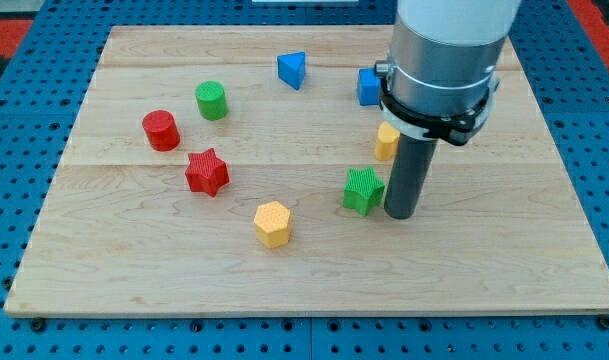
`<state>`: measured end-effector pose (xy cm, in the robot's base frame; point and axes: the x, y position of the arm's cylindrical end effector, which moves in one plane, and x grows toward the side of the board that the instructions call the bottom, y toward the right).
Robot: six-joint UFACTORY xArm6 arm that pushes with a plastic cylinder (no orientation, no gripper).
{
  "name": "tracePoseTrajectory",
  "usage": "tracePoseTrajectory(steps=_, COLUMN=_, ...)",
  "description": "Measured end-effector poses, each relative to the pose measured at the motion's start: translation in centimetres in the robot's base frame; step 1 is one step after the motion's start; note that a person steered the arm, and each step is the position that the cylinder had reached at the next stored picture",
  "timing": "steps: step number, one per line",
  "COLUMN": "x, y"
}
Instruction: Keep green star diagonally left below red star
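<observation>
In the camera view, your arm comes down from the view's top right, and my tip point(401, 214) rests on the wooden board point(134, 280) just to the right of the green star point(363, 190), so close that you cannot tell whether the two touch. This arm carries no claw, only the dark rod, so there is nothing to call open or closed.

The green star lies right of the board's middle. The red star point(207, 172) lies well apart from it, on the left half of the board and slightly farther from you. As things lie, the green star is to the right of the red star and a little nearer, not to its left.

Near the red star, up and to its left, you see a red cylinder point(161, 130), and beyond that a green cylinder point(212, 100). A yellow hexagonal block point(272, 223) lies between the two stars, nearer to you. A blue triangular block point(292, 69) lies at the far side. Right beside the arm's collar, a blue block point(368, 86) and a yellow block point(386, 141) are partly hidden, so their shapes are unclear.
</observation>
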<state>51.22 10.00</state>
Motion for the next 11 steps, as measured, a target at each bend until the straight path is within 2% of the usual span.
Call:
tracePoseTrajectory(steps=1, x=-2.9, y=-4.9)
tracePoseTrajectory(steps=3, x=-8.2, y=-5.2)
tracePoseTrajectory(steps=5, x=-2.9, y=-12.7)
tracePoseTrajectory(steps=6, x=-3.0, y=-12.5)
tracePoseTrajectory(steps=7, x=-1.4, y=-14.9)
tracePoseTrajectory(steps=8, x=-0.3, y=-14.8)
tracePoseTrajectory(steps=9, x=1.4, y=-21.4)
tracePoseTrajectory(steps=10, x=1.3, y=-24.5)
tracePoseTrajectory(steps=11, x=-2.2, y=-25.6)
